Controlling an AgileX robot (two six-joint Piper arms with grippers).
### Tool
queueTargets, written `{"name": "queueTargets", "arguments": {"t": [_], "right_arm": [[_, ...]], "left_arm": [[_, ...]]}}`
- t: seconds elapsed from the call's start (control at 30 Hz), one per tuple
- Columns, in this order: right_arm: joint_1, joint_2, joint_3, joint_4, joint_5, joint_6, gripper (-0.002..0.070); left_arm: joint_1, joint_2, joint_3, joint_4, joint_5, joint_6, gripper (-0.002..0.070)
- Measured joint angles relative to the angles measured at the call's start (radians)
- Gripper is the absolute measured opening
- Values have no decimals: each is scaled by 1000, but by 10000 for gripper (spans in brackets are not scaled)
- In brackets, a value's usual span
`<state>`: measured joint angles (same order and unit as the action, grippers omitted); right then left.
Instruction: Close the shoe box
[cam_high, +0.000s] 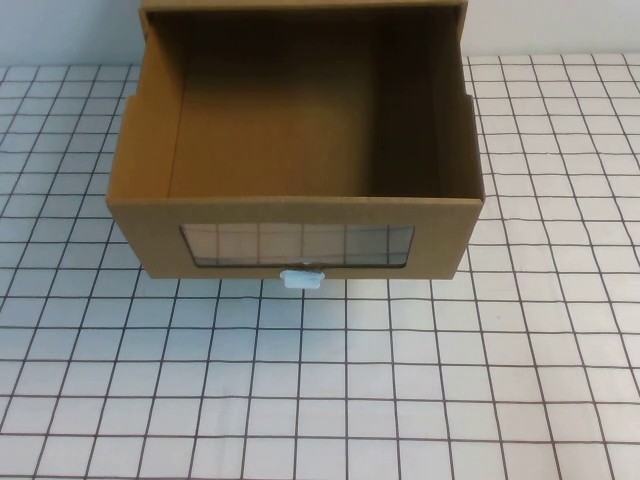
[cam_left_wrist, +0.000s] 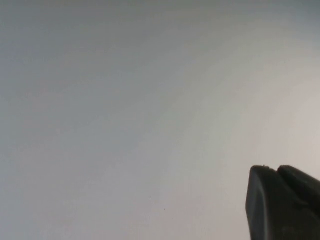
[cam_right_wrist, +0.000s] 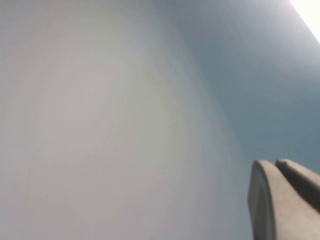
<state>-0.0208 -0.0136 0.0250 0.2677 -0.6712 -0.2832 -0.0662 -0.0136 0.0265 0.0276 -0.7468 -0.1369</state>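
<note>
One brown shoe box (cam_high: 300, 150) pulled open; left hand (cam_left_wrist: 282, 202), right hand (cam_right_wrist: 282, 200) elsewhere.

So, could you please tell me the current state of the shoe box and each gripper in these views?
shoe box: open, drawer pulled well out toward the robot, nothing visible inside.
white handle: below the window at the drawer's front, untouched.
left gripper: out of the high view, only a dark finger part shows against a blank background, holding nothing visible.
right gripper: out of the high view, likewise facing a blank surface, away from the box.
</note>
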Motion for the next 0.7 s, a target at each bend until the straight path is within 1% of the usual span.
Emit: {"name": "queueTargets", "arguments": {"t": [0.13,0.3,0.43,0.53,0.7], "right_arm": [[0,0,0,2,-139,0,-14],[0,0,0,2,-165,0,-14],[0,0,0,0,-174,0,-13],[0,0,0,0,-218,3,-13],[0,0,0,-1,-359,46,-13]], "left_arm": [[0,0,0,0,-2,0,-6],[0,0,0,0,26,0,-6],[0,0,0,0,15,0,-6],[0,0,0,0,-31,0,-6],[0,0,0,0,-175,0,-6]]}}
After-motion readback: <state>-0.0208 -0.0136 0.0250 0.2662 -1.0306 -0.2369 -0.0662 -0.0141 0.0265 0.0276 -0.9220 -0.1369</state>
